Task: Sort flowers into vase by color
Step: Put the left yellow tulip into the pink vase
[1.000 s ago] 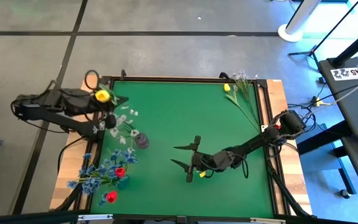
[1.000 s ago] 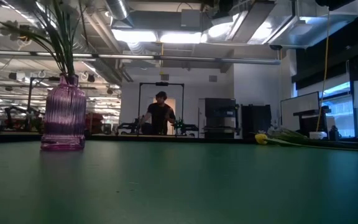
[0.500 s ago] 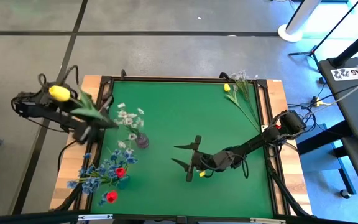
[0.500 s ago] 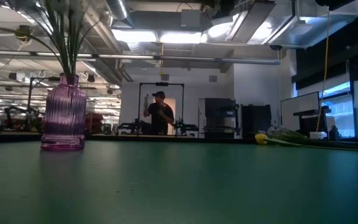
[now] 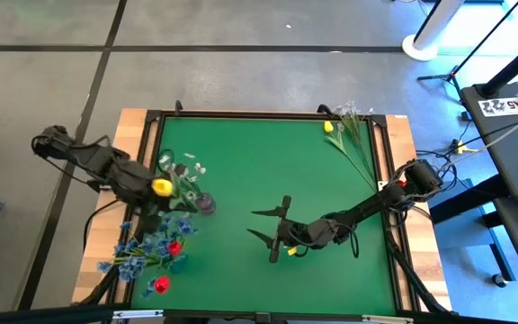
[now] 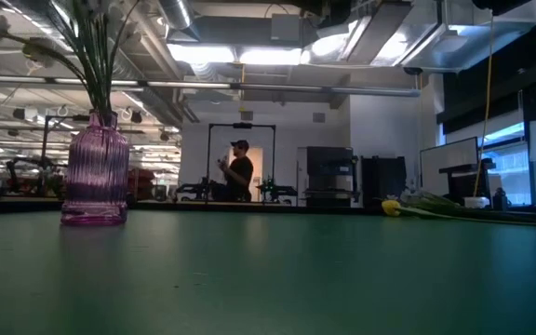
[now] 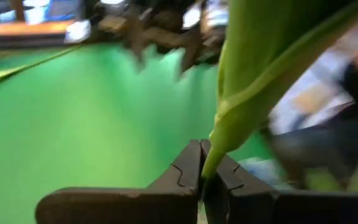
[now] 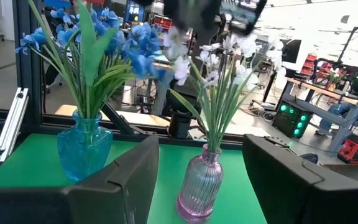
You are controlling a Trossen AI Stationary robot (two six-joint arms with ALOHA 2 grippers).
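- High view: the left gripper (image 5: pixel 151 191), at nine o'clock on the green table (image 5: pixel 268 162), carries a yellow tulip (image 5: pixel 162 187) just beside the purple vase (image 5: pixel 206 204); the right gripper (image 5: pixel 270 227) hovers near centre, fingers spread and empty.
- Low view: the purple vase (image 6: pixel 94 177) stands at nine o'clock.
- Left wrist view: fingers (image 7: pixel 188 169) clenched on the tulip's green stem (image 7: pixel 219 140).
- Right wrist view: blue blossoms (image 8: pixel 104 37) fill a blue vase (image 8: pixel 84 149).

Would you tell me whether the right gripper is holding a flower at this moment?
No, the right gripper hovers open and empty above the green table.
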